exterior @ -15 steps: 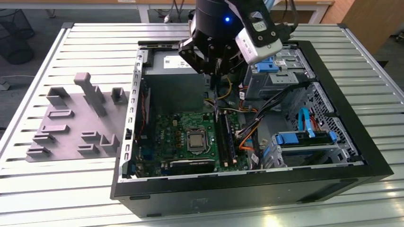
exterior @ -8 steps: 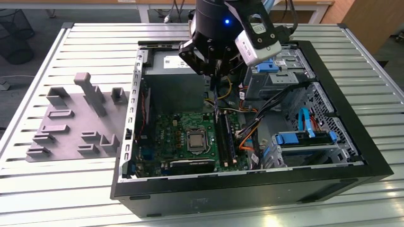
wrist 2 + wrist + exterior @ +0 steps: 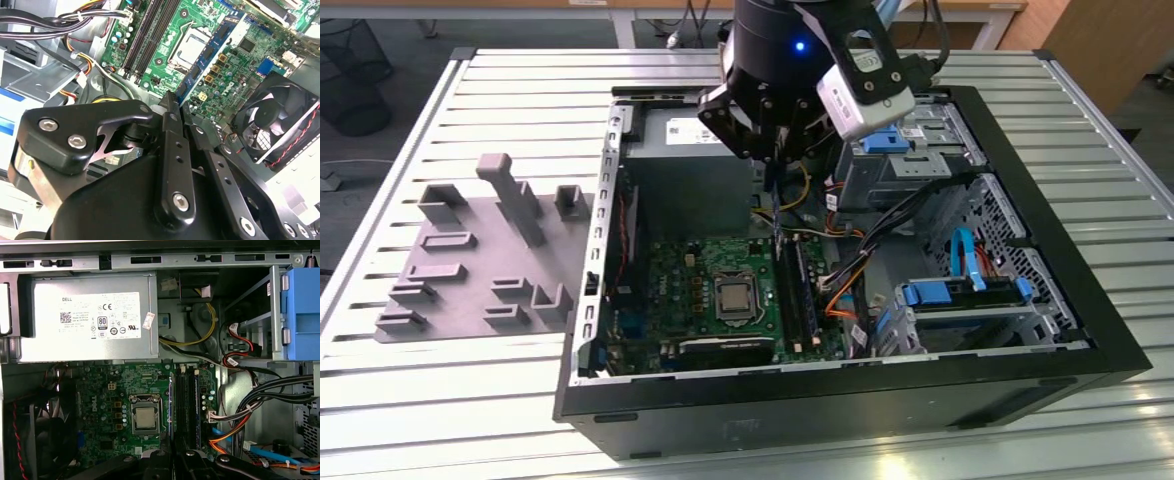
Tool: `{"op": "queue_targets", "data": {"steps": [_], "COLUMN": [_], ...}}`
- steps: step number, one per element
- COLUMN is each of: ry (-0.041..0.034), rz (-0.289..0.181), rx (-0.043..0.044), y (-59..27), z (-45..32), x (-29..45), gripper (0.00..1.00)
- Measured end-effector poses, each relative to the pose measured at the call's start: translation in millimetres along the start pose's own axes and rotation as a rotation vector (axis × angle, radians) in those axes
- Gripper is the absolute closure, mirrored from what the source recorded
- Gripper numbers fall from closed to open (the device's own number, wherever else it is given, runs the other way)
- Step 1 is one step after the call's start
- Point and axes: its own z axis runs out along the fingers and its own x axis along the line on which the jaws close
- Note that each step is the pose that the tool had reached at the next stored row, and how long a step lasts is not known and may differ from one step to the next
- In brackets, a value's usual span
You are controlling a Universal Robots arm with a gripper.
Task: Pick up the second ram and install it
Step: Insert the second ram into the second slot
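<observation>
Hand: the hand (image 3: pixel 771 160) is hanging over the open computer case (image 3: pixel 1067 330), fingers pointing down and closed narrowly on the second ram stick (image 3: pixel 210 55).
Ram position: the stick is hanging from the fingertips on its edge, apart from the motherboard (image 3: pixel 680 290) and above the memory slots (image 3: pixel 187 405); in the first wrist view it is appearing as a thin strip (image 3: pixel 171 410) running along the slots on the side facing the processor socket (image 3: pixel 145 417).
Step in hand: judging by this, the pick-up is done and the carry to the slot is ending; seating is not yet done.
Slot state: one slot is already holding a stick.
What the seating is calling for: the stick's lower edge is needing to lie parallel to one free slot and directly over it, followed by a straight, even press.
Hazards: the bundled cables (image 3: pixel 225 440) are lying just beside the slots, and a tilted entry is likely to jam.
Surroundings: the case is resting on the slatted table (image 3: pixel 520 100), with a grey fixture plate (image 3: pixel 467 250) right beside it.
</observation>
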Motion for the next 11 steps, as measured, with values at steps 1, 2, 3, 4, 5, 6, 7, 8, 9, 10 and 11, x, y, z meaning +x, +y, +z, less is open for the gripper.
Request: {"op": "queue_targets", "data": {"steps": [1, 2, 3, 4, 5, 6, 7, 8, 9, 10, 11], "ry": [0.0000, 0.0000, 0.0002, 0.0004, 0.0004, 0.0005, 0.0005, 0.0004, 0.0003, 0.0003, 0.0003], "rz": [0.000, -0.003, -0.017, -0.035, -0.049, -0.052, -0.052, -0.052, -0.051, -0.050, -0.049], "rx": [-0.0001, -0.0001, -0.0003, -0.0003, -0.0004, -0.0003, -0.0003, -0.0003, -0.0002, -0.0002, -0.0003], "y": [0.0, 0.0, 0.0, 0.0, 0.0, 0.0, -0.1, -0.2, -0.2, -0.1, 0.1], "z": [0.1, 0.4, 0.9, 1.4, 2.5, 3.5, 4.5, 5.7, 7.3, 9.1, 10.9], "x": [0.0, 0.0, 0.0, 0.1, 0.0, -0.2, -0.2, -0.7, -1.4, -2.8, -4.5], "gripper": [0.86, 0.86, 0.86, 0.86, 0.86, 0.86, 0.86, 0.86, 0.86, 0.86, 0.86]}}
